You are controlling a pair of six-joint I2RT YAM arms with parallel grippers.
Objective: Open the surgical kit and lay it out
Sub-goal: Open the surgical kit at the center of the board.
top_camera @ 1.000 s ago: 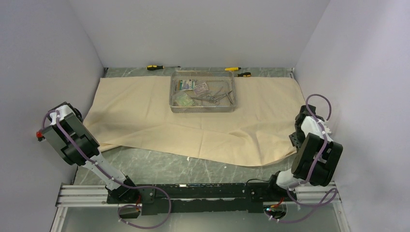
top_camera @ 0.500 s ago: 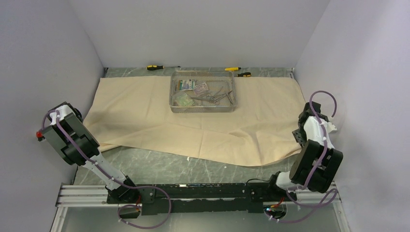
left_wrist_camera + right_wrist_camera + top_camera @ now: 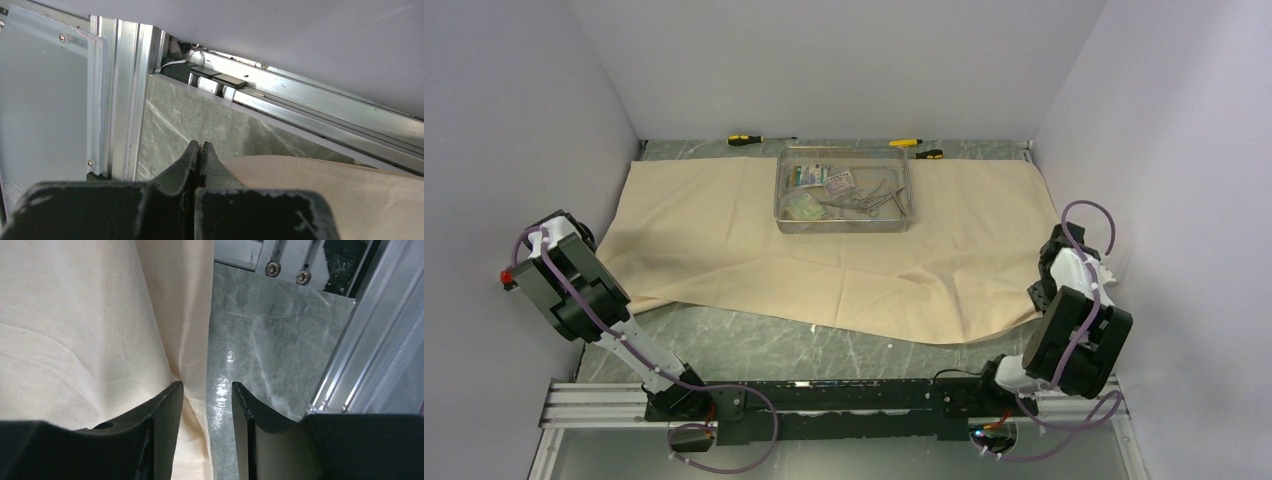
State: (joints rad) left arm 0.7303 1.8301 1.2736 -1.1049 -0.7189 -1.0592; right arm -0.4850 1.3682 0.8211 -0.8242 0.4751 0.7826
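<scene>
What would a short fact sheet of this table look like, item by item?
Cloth: beige wrap spread open, near edge rumpled
Tray: wire-mesh tray on the cloth, toward the back
Contents: steel instruments and packets inside tray
Left end effector: shut, beside cloth
Right end effector: open over cloth's edge
Extras: screwdrivers along back edge

The wrap cloth (image 3: 724,230) is plain beige. The wire-mesh tray (image 3: 779,195) is silver. The tabletop (image 3: 754,340) is grey-green, marbled with white veins. The far screwdrivers (image 3: 744,139) are yellow and black. The arms (image 3: 574,290) are black and white, with purple cables (image 3: 1082,201).
</scene>
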